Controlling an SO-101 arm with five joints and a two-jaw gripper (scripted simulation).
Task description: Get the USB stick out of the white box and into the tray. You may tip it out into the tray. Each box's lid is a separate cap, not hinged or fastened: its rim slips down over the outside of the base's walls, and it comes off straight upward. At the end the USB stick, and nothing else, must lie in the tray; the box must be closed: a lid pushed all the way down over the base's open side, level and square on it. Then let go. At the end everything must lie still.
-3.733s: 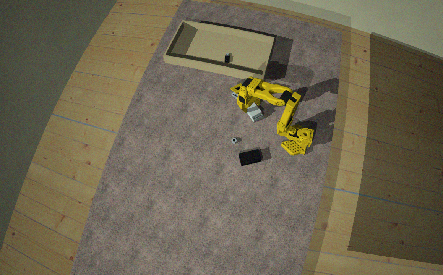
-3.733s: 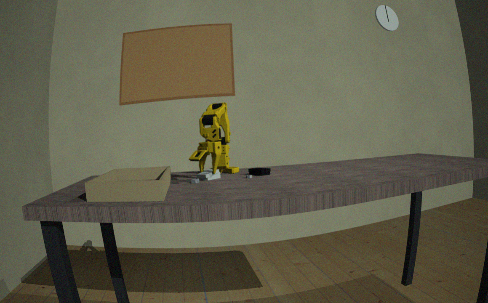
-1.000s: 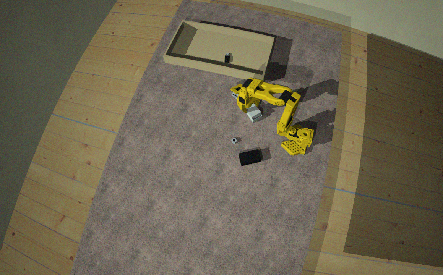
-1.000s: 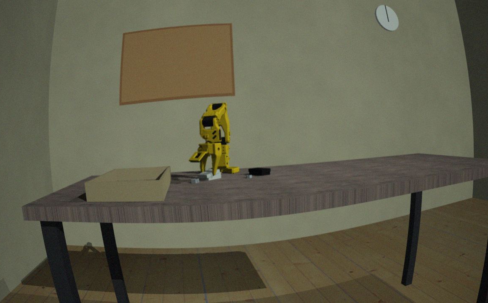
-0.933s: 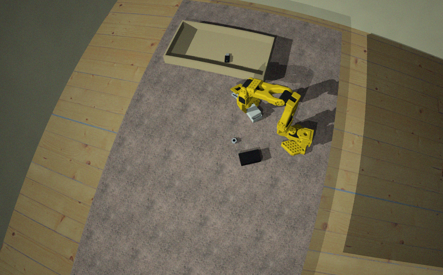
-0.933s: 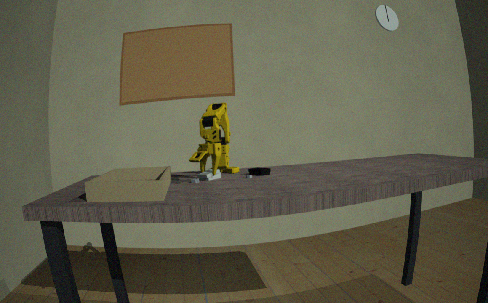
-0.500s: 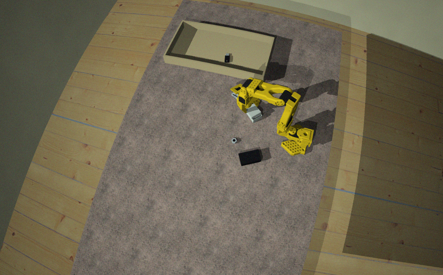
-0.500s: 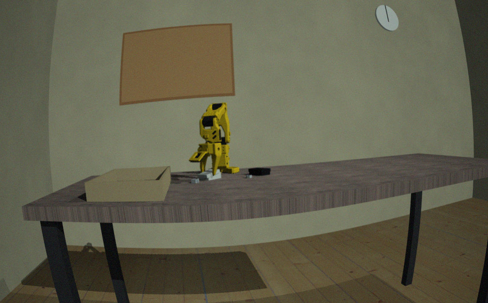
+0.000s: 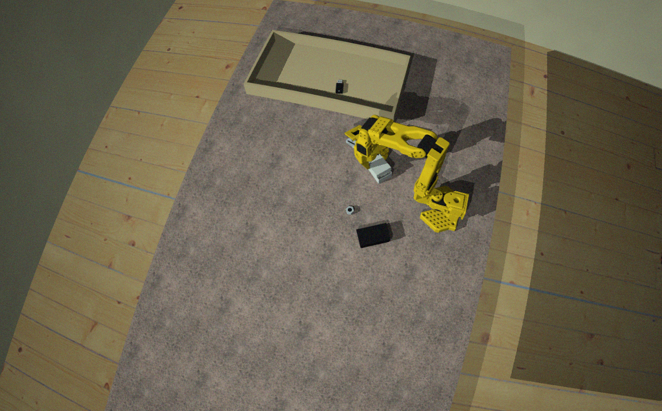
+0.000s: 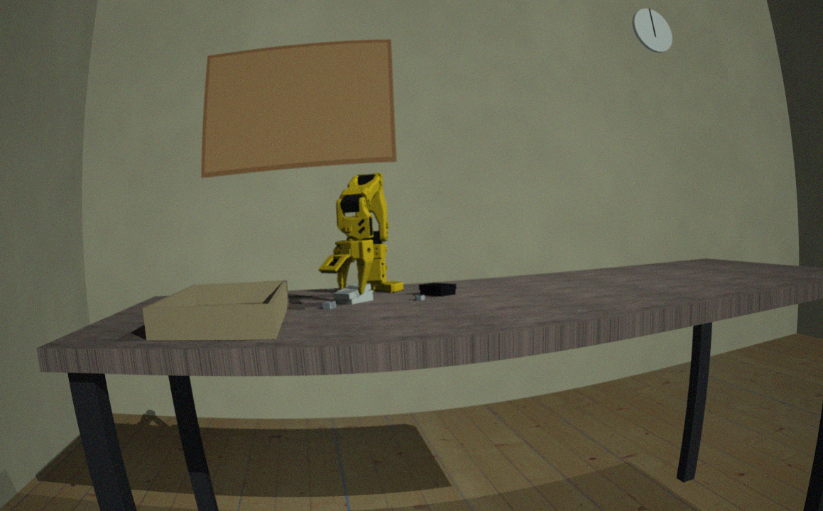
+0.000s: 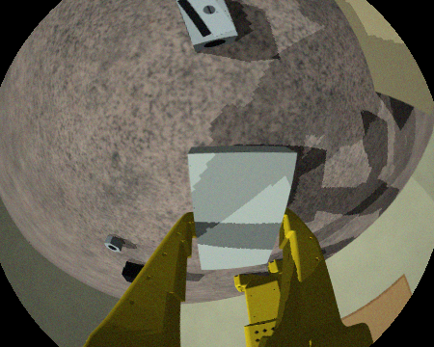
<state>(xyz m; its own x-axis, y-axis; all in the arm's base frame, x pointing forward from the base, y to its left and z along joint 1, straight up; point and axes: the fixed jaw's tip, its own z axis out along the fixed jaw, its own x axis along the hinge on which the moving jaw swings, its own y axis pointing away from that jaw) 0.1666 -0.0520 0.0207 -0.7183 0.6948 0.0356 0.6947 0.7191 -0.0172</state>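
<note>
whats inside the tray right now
The USB stick lies in the tray, near the long wall closest to the arm. Nothing else shows in there from above; the strip of floor right behind that near wall is partly hidden.
</note>
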